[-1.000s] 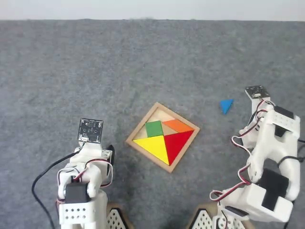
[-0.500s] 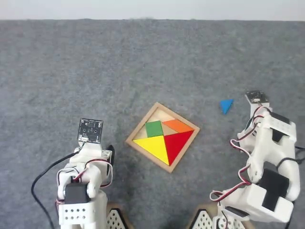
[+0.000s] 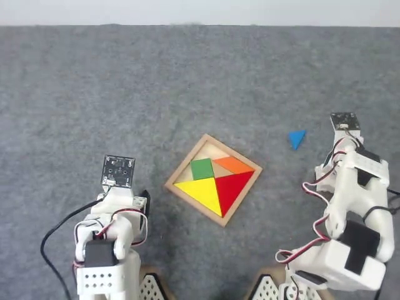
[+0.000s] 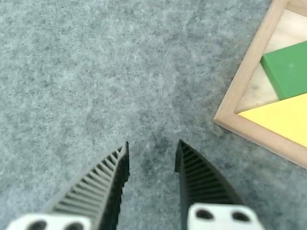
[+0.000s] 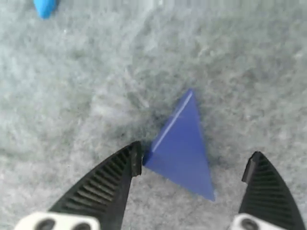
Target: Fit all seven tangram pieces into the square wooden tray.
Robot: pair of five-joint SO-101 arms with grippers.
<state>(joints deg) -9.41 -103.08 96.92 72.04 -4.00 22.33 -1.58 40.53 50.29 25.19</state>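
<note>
Blue triangle (image 5: pixel 184 148) lay well right of the tray (image 3: pixel 185 160), between my right gripper's (image 5: pixel 195 155) wide-open jaws; I'd centre over it, then close squarely across two edges. My left gripper (image 4: pixel 152 145) hovered beside the tray, jaws narrowly parted.

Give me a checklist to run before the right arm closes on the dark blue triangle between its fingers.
1. Right gripper open: ok, fingers apart.
2. Dark triangle between the fingers: ok, flat on the carpet.
3. One finger touching the triangle's corner: cannot tell.
4. Room in the tray: ok, bare wood shows at its far corner.
5. Light triangle out of the way: ok, apart on the carpet.
6. Left gripper off the tray: ok, open over carpet beside it.
</note>
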